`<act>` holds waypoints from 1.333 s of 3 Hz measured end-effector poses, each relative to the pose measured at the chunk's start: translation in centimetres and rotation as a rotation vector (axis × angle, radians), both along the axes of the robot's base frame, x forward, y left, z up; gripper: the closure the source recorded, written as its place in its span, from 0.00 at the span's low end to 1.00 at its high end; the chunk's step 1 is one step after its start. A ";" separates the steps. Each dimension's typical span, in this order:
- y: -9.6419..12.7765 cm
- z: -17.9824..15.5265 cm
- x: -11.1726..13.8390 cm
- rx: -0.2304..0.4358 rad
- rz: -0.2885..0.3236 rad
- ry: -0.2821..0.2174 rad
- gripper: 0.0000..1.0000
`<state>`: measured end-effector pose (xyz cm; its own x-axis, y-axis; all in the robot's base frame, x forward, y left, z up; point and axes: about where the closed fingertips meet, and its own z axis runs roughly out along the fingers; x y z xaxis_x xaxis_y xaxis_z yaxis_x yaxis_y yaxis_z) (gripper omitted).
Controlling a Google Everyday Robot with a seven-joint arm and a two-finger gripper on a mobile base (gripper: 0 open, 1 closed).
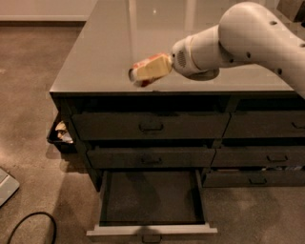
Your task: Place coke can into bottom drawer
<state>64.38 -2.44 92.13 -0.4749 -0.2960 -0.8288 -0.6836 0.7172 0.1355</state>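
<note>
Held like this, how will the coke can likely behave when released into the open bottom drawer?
The gripper, near the front edge of the countertop, is shut on the coke can, held sideways. Dropped so, it would probably roll on the flat floor of the bottom drawer. Small and thin-looking, it is likely light and dentable. Its smooth wall may slip.

A mottled brown floor (28, 95) is seen around a dark grey cabinet (152, 126), whose glossy surface (109, 43) is streaked by reflected light. A pale wall base (43, 9) is seen at the top left. A black cable (31, 215) is laid on the floor. The claw (151, 68), closed on the coke can (137, 76), is held over the surface's front edge.
</note>
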 end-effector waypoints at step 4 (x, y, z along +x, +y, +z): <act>0.1 -13.7 -12.4 -0.153 0.069 0.481 1.00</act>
<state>51.95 -2.36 78.47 -0.7670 -0.4415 -0.4656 -0.6164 0.7086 0.3435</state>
